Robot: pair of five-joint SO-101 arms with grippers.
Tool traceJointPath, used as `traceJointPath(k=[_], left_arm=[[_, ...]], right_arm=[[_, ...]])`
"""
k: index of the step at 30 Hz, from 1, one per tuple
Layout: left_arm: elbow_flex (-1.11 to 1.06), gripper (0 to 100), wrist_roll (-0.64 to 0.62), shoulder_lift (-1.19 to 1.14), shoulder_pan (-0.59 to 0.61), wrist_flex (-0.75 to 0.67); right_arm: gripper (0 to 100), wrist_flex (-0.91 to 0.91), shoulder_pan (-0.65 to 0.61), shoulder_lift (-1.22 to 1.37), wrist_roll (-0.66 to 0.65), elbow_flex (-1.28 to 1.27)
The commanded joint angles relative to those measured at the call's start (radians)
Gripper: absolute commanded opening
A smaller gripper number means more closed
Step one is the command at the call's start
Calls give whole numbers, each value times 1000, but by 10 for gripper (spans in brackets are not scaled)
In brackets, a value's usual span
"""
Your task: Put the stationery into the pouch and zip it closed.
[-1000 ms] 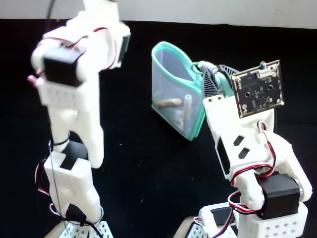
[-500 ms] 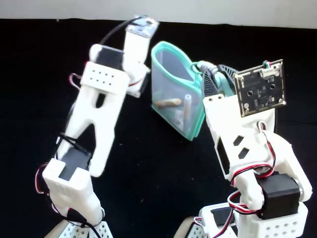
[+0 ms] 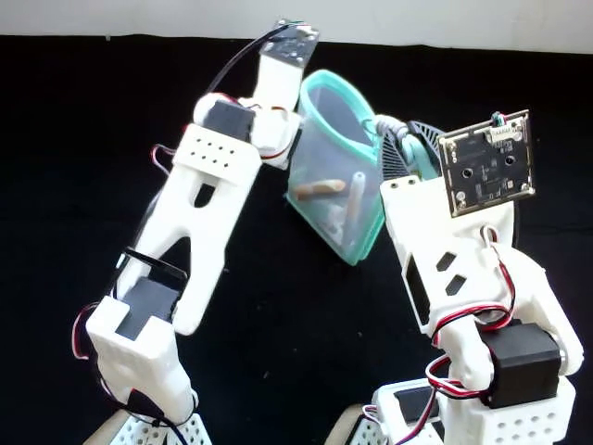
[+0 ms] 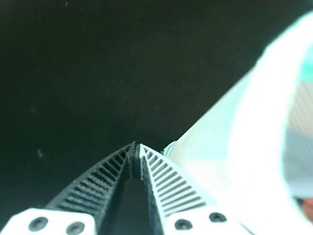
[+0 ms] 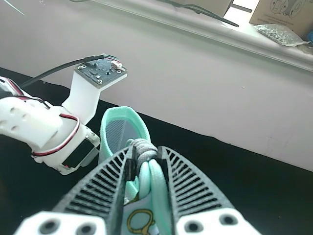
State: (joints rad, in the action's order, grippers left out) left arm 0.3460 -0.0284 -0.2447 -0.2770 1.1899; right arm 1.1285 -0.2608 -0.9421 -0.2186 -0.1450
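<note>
A translucent pouch [image 3: 338,167] with a teal rim is held up off the black table, its mouth open toward the top. Inside lie a brown stick-like piece [image 3: 315,190] and a white tube [image 3: 355,202]. My right gripper [image 5: 145,147] is shut on the pouch's teal strap and grey cord [image 5: 143,148]; in the high view it [image 3: 397,141] sits at the pouch's right end. My left gripper [image 4: 134,145] is shut with nothing between its fingers, its tips just beside the pouch's teal edge [image 4: 169,147]. The pouch wall [image 4: 254,127] looms close to it.
The black table [image 3: 278,306] spreads under both arms. The left arm's wrist and camera board [image 5: 100,71] press close against the pouch's left side. A pale wall [image 5: 205,73] runs behind the table's far edge.
The left arm swung from the table's left over to the pouch and now sits against its left side. The pouch shifted slightly right and up. The right arm stayed put.
</note>
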Motion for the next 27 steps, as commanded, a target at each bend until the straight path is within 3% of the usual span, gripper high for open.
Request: traceJointPath(k=[1, 10, 27], left_arm=[[4, 8, -8, 58, -42, -60], [2, 8, -8, 56, -54, -153], [12, 8, -3, -58, -174, -155]], right_arm=[[8, -22, 1, 1, 8, 85], [8, -22, -16, 2, 8, 139], [8, -19, -21, 2, 12, 128]])
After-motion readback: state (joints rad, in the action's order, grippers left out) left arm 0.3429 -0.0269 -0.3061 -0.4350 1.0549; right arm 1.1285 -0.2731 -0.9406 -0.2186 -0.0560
